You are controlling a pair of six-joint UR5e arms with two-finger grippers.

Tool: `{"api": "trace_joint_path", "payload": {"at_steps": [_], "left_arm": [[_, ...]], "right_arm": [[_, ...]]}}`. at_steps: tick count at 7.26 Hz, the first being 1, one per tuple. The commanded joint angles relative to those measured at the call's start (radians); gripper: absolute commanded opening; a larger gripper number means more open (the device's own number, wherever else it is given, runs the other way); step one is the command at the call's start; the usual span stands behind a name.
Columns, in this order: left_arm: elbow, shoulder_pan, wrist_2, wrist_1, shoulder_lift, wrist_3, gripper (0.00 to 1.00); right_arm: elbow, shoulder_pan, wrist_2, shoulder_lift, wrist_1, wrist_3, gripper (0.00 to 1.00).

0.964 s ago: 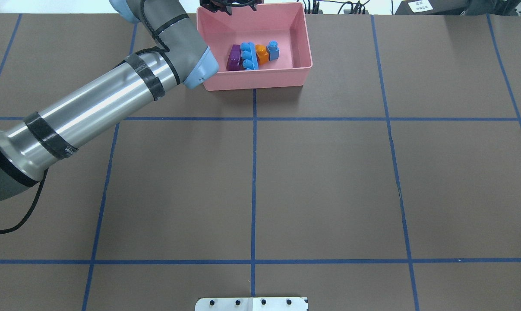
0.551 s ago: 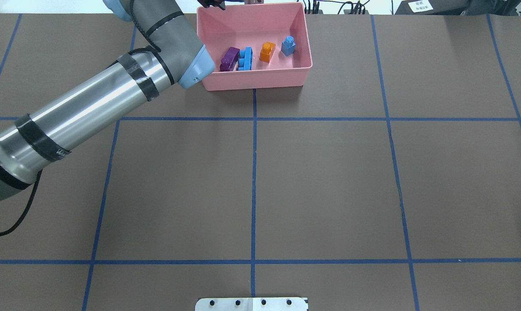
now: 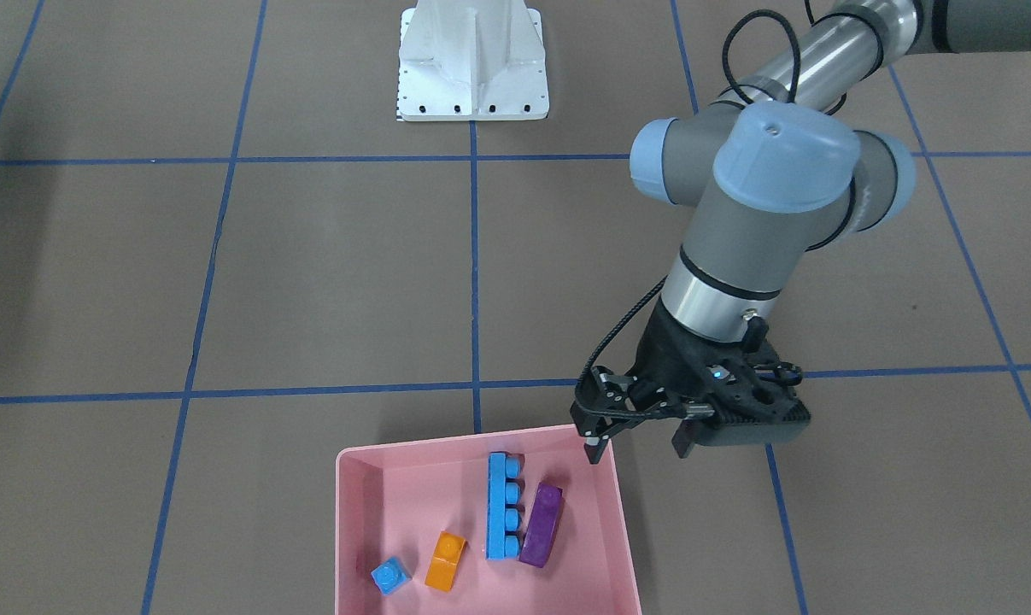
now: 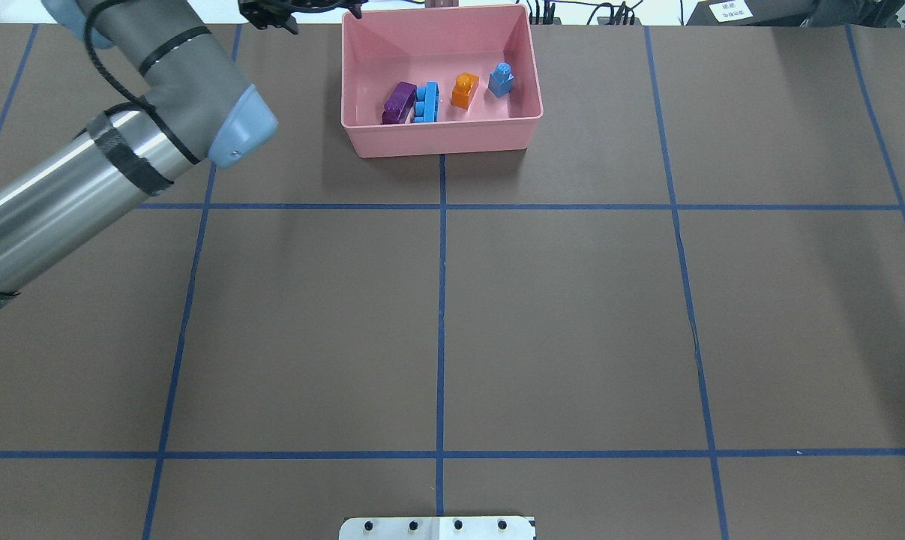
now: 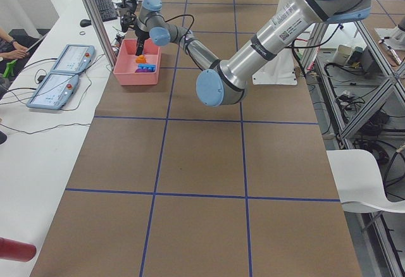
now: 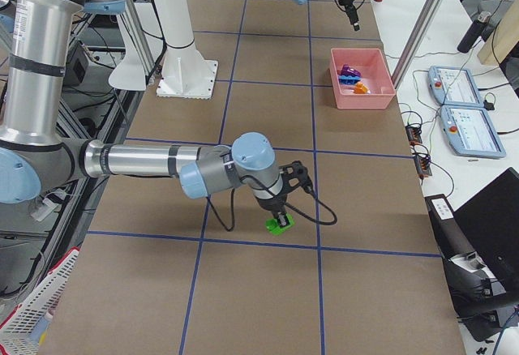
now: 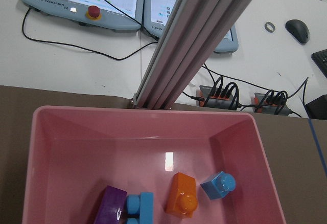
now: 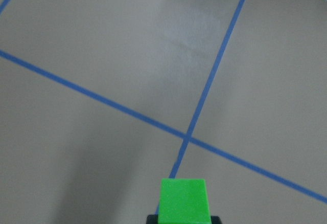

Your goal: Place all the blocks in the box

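exterior front-facing view, item list.

1. pink box (image 3: 357, 504): on the brown table (image 3: 327, 273), at the side far from the robot. holds four bricks.
2. long blue brick (image 3: 504, 506): on the box floor, lengthwise towards the robot.
3. purple brick (image 3: 541, 523): on the box floor, touching the long blue brick's side.
4. orange brick (image 3: 445, 560): on the box floor, apart from the long blue brick.
5. small blue cube (image 3: 390, 576): on the box floor, just beside the orange brick, not touching it.
6. left gripper (image 3: 639, 444): above the box's robot-side corner. fingers apart, nothing between them. one fingertip is over the rim, the other is outside the box, over the table.
7. green brick (image 6: 280, 225): held in the right gripper above the table, well apart from the box.
8. right gripper (image 6: 278, 215): directly over the green brick. the fingers are clamped on it. the right wrist view shows the brick at the bottom edge, with a dark fingertip showing on each side of it.
9. white metal base (image 3: 472, 68): at the robot's side of the table.
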Motion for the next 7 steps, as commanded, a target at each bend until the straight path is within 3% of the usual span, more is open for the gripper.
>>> {"api": "trace_joint_path", "payload": {"at_steps": [1, 2, 4, 5, 7], "left_arm": [[-0.163, -0.081, -0.053, 0.065, 0.217, 0.081, 1.0], [-0.223, -0.123, -0.07, 0.077, 0.323, 0.187, 1.0], [-0.238, -0.179, -0.07, 0.158, 0.432, 0.401, 1.0], [-0.236, -0.199, -0.07, 0.162, 0.501, 0.525, 1.0], [-0.227, -0.23, -0.071, 0.156, 0.58, 0.644, 1.0]], "right_arm": [[-0.053, -0.083, 0.002, 0.333, -0.16, 0.219, 0.0], [-0.089, -0.16, -0.002, 0.431, -0.152, 0.371, 0.0], [-0.218, -0.316, -0.015, 0.689, -0.148, 0.625, 0.0], [-0.279, -0.396, -0.066, 0.801, -0.148, 0.718, 0.0], [-0.509, -0.562, -0.276, 1.025, -0.064, 0.845, 0.0]]}}
